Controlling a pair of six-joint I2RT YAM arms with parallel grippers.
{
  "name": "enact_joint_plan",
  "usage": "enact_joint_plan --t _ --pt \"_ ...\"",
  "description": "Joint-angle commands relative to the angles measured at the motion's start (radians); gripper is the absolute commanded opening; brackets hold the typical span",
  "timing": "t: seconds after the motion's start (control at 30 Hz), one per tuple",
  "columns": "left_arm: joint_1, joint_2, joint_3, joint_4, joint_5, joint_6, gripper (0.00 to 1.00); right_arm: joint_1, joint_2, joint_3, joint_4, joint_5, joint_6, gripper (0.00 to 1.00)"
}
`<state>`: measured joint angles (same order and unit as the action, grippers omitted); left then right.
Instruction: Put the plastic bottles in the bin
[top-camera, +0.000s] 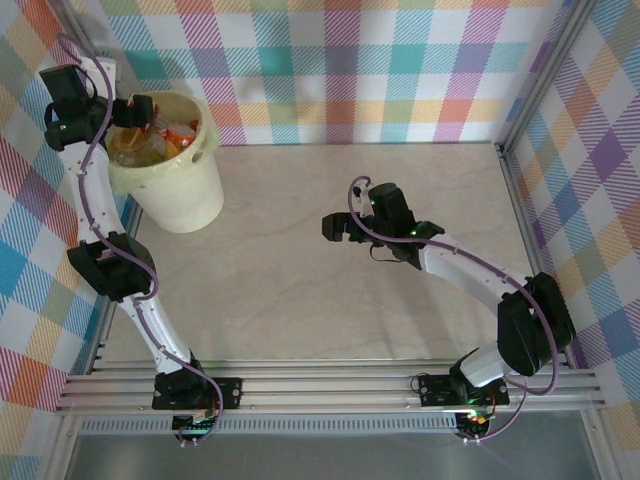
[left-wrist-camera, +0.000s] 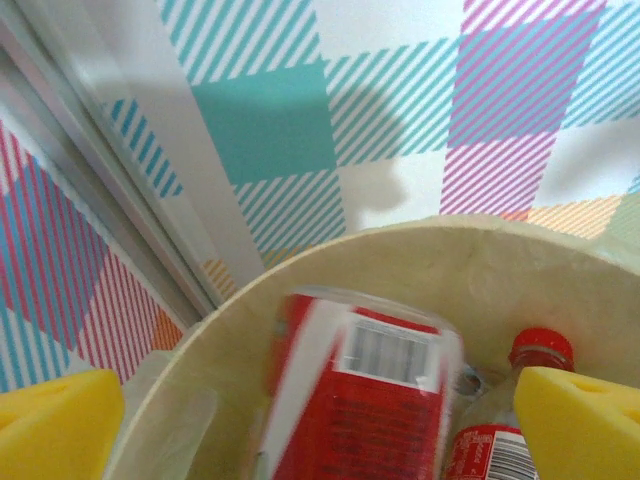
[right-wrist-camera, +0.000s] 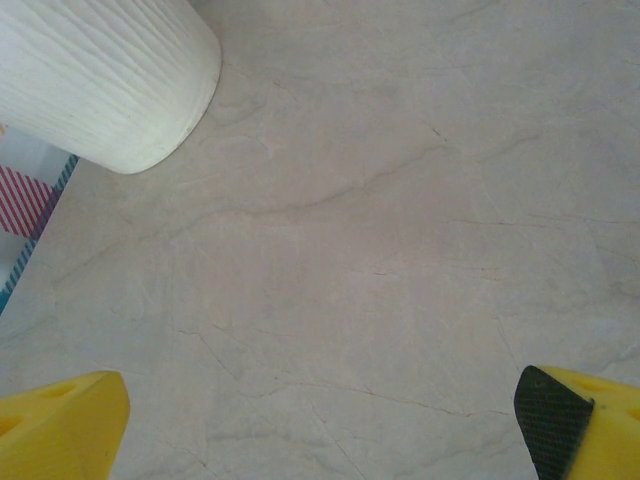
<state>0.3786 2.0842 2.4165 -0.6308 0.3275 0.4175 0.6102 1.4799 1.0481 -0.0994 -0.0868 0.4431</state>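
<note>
The bin (top-camera: 186, 195), a big cream-yellow bucket, stands at the far left of the table with several plastic bottles (top-camera: 160, 140) piled inside. My left gripper (top-camera: 135, 108) hangs over its back rim, open. In the left wrist view the yellow fingers (left-wrist-camera: 60, 425) sit wide apart above the bin's rim (left-wrist-camera: 400, 232). A motion-blurred red-labelled bottle (left-wrist-camera: 370, 400) lies loose between them, touching neither finger, beside another red-capped bottle (left-wrist-camera: 540, 350). My right gripper (top-camera: 337, 228) is open and empty over the bare middle of the table, with the bin's wall (right-wrist-camera: 110, 80) at that view's upper left.
Checked cloth walls close off the back and both sides, and the left wall's metal frame (left-wrist-camera: 90, 200) runs close behind the bin. The marble-look tabletop (top-camera: 400, 180) stretches to the right of the bin.
</note>
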Motion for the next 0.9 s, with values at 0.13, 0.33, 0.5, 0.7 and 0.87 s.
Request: enact_joint_plan --t 0.13,0.33,0.5,0.7,0.87 --pt "0.0 -0.064 0.036 -0.094 -0.086 -0.22 1.0 0.005 -0.076 -0.039 0.009 0.006 0.033 1.0" --pt "-0.021 -0.144 -0.037 -0.106 -0.148 -0.302 1.0 0.003 -0.148 -0.093 0.01 0.114 0.044 1.0" --pt "-0.042 -0.309 -0.23 0.001 -0.234 -0.42 1.0 -0.008 -0.212 -0.128 -0.015 0.208 0.041 1.0" --pt "-0.115 -0.536 -0.481 0.056 -0.376 -0.566 1.0 -0.072 -0.271 -0.161 -0.041 0.291 -0.027 1.0" --pt "-0.199 -0.795 -0.856 0.165 -0.574 -0.701 1.0 -0.176 -0.295 -0.195 -0.044 0.338 -0.103 1.0"
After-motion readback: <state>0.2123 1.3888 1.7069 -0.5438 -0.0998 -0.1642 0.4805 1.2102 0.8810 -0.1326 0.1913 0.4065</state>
